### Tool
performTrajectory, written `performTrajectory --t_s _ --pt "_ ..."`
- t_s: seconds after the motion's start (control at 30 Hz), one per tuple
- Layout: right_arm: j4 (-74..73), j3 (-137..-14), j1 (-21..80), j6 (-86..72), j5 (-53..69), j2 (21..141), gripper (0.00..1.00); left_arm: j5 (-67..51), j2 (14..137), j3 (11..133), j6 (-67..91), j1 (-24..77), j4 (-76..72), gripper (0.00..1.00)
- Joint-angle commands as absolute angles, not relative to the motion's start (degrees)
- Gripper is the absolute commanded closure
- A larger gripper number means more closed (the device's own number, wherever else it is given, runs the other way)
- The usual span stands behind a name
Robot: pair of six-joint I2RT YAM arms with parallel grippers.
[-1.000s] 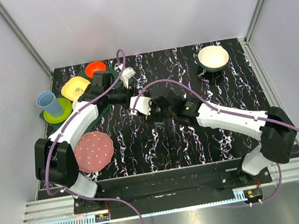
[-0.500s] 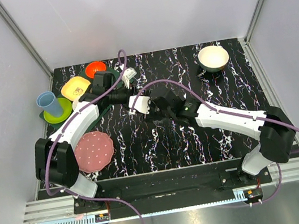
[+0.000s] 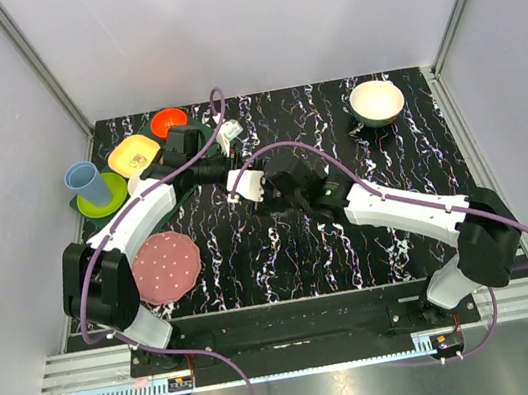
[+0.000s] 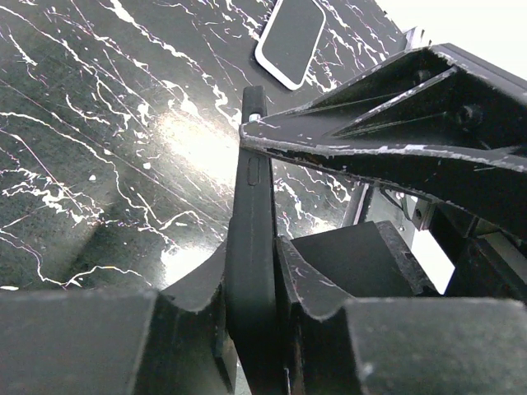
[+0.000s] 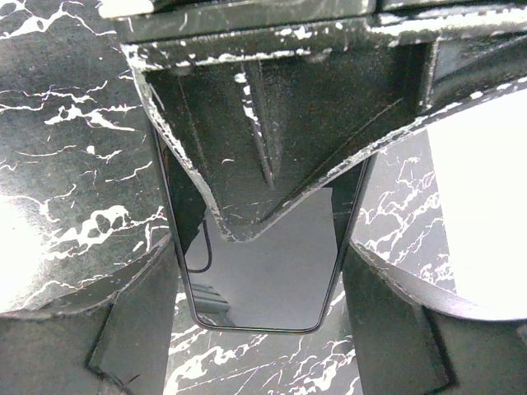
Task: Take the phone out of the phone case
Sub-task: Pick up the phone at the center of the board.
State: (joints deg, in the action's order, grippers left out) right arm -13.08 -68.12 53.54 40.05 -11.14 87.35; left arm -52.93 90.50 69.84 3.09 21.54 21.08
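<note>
A black phone in a dark case (image 4: 251, 206) is held above the table between both grippers. In the left wrist view I see it edge-on. My left gripper (image 4: 251, 247) is shut on its two flat faces. In the right wrist view the glossy screen (image 5: 263, 280) faces the camera. My right gripper (image 5: 259, 247) is shut across its long edges, one finger (image 4: 370, 148) against the phone's side. In the top view the left gripper (image 3: 222, 169) and right gripper (image 3: 257, 183) meet at the table's centre left, and they hide the phone.
A flat black rounded rectangle with a white rim (image 4: 290, 37) lies on the table beyond the phone. A pink plate (image 3: 166, 265), blue cup (image 3: 87, 183), green plate (image 3: 113, 194), yellow dish (image 3: 132, 156) and orange bowl (image 3: 168, 122) stand left. A white bowl (image 3: 376, 101) stands far right.
Both grippers, still at the phone, have stayed about where they were. The left gripper has closed; the right grip looks the same.
</note>
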Motion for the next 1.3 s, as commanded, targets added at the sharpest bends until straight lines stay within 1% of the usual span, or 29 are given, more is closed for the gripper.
performTrajectory --t_s 0.0,0.13,0.27,0.33,0.37,0.43,0.47,0.5,0.57,0.6,0.63,0.7,0.73,0.93,1.03,1.27 --pt "-5.71 -70.31 54.23 41.57 -13.53 86.57 1.00 -53.17 90.53 71.81 1.49 21.88 20.48 0.80" --pt "-5.01 -69.87 54.23 41.75 -13.71 86.40 1.00 -53.17 90.61 71.89 1.32 21.97 20.65 0.87" --pt "-4.75 -69.79 54.23 41.92 -14.06 86.31 1.00 -53.00 90.97 72.25 1.05 22.15 21.09 0.98" --pt "-4.57 -69.70 54.23 41.92 -14.24 86.22 0.98 -52.82 90.97 72.42 0.97 22.15 21.27 1.00" --pt "-4.66 -69.70 54.23 42.01 -14.24 86.31 0.91 -52.74 90.97 72.51 0.88 22.15 21.36 1.00" --pt "-4.66 -69.70 54.23 42.10 -14.50 86.05 0.82 -52.30 91.23 73.12 0.53 22.15 22.06 1.00" --pt "-4.57 -69.70 54.32 42.19 -14.76 86.04 0.74 -52.29 91.40 73.30 0.44 22.15 22.50 1.00" --pt "-4.57 -69.61 54.32 42.36 -14.94 85.78 0.60 -52.12 91.41 73.56 0.35 22.15 22.85 1.00" --pt "-4.40 -69.52 54.32 42.45 -15.20 85.52 0.45 -51.42 91.32 74.35 -0.95 22.15 23.99 1.00" --pt "-4.39 -69.35 54.32 42.63 -15.47 85.08 0.29 -51.16 91.23 74.62 -1.49 22.15 24.34 1.00" --pt "-4.31 -69.35 54.32 42.80 -15.38 84.90 0.20 -50.54 91.06 75.05 -1.67 22.15 25.04 1.00" --pt "-4.39 -68.82 54.32 43.06 -15.29 83.94 0.03 -49.84 90.44 75.15 -2.28 22.15 25.22 1.00" --pt "-4.66 -68.56 54.32 43.15 -15.21 83.76 0.00 -49.40 90.27 75.15 -2.46 22.15 25.31 1.00" --pt "-5.88 -66.18 54.23 43.24 -12.66 81.39 0.00 -48.35 90.09 76.37 -3.78 22.15 26.89 1.00" --pt "-9.04 -66.18 53.79 42.89 -9.59 80.07 0.00 -47.46 89.91 76.46 -4.39 22.06 27.16 1.00" --pt "-14.41 -66.36 49.14 38.32 1.48 77.61 0.00 -47.11 87.63 76.11 -5.45 21.10 27.25 1.00"
